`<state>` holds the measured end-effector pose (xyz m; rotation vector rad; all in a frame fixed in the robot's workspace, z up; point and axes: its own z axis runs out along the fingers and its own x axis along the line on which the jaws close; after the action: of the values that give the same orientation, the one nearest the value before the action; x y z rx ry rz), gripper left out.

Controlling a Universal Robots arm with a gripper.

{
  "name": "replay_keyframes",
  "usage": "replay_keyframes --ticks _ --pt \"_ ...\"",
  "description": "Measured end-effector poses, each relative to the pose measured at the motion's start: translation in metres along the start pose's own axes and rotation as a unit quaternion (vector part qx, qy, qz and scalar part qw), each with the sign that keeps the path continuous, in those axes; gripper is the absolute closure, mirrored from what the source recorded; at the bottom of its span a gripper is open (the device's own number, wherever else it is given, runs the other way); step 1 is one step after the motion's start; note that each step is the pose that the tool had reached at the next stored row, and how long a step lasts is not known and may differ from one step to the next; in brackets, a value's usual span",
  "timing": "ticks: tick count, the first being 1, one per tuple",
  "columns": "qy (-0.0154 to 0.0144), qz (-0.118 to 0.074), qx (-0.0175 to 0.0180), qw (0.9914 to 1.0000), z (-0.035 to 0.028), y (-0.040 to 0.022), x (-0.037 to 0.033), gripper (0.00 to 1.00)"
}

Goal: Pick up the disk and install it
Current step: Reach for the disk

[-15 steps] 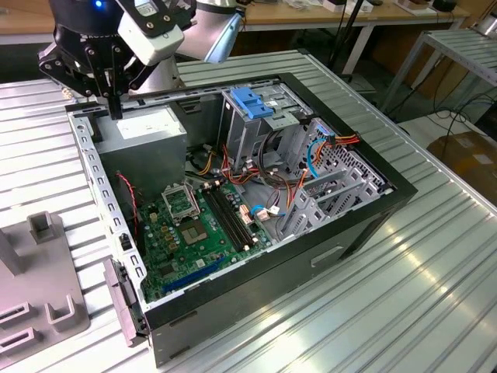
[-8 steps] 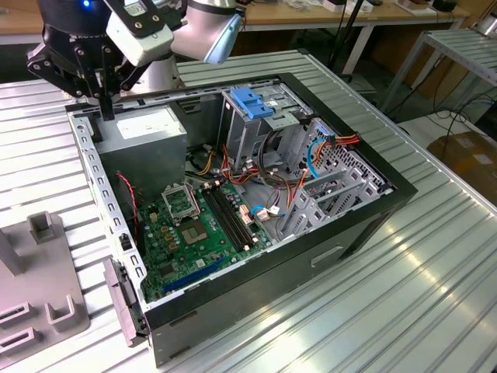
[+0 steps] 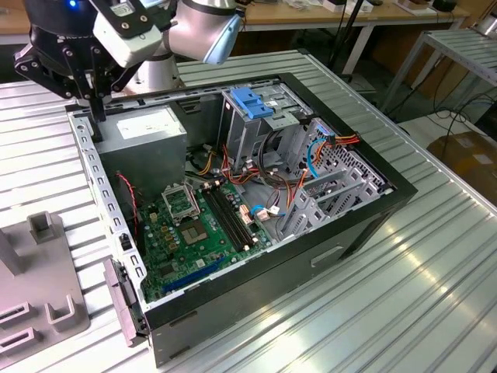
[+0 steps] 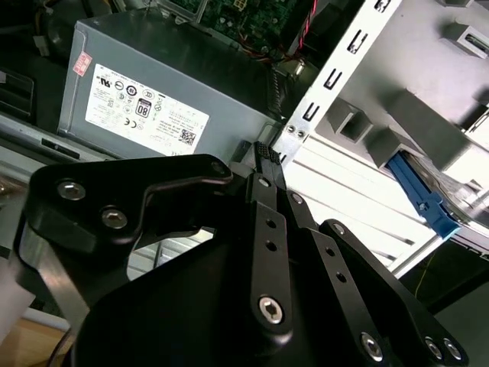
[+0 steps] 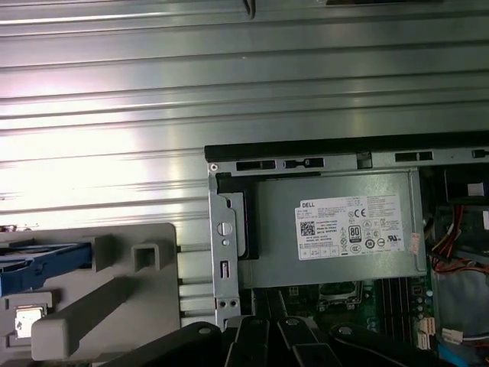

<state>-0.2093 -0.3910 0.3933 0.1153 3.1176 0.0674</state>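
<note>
Under everything I have a ribbed aluminium table (image 3: 404, 295), its long grooves throwing bright glare, and on it the open computer case (image 3: 365, 225) lies on its side. Beyond it, in the exterior view, a wooden workbench (image 3: 311, 12) runs along the back. A second ribbed metal stand (image 3: 458, 47) and a cardboard box (image 3: 470, 151) sit at the exterior view's right.

The disk (image 5: 38, 264) (image 4: 422, 195) is outside the case, resting in a grey fixture (image 5: 114, 298) on the table near the case's corner. In both wrist views I make out little more than its blue plastic frame and a sliver of silver metal. The rest is cut off by the picture edge or hidden behind the fixture's blocky posts. In the exterior view the fixture is cropped at the exterior view's left.

My gripper (image 3: 98, 124) hangs at the case's corner beside the power supply (image 3: 147, 132), well apart from the disk. In the second wrist view its fingers come together at ribbed tips, closed on nothing. Its black bolted links cover the near part of both wrist views.

The power supply is a plain grey sheet-metal box with a white label. The case edge next to it is a bright steel strip punched with slots. Inside I see a green motherboard (image 3: 202, 225), a blue plastic latch (image 3: 252, 101) on a grey metal cage (image 3: 248, 136), and red and orange cables (image 3: 342, 141).
</note>
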Motion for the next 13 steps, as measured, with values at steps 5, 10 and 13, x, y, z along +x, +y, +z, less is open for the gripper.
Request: replay_keyframes --ticks 5,10,13 --pt "0.0002 0.0 0.0 1.0 -0.0002 -0.0003 0.0059 0.89" --pt "0.0004 0.0 0.0 1.0 -0.0003 -0.0007 0.0121 0.89" --pt "0.0005 0.0 0.0 1.0 -0.0003 -0.001 0.0158 0.89"
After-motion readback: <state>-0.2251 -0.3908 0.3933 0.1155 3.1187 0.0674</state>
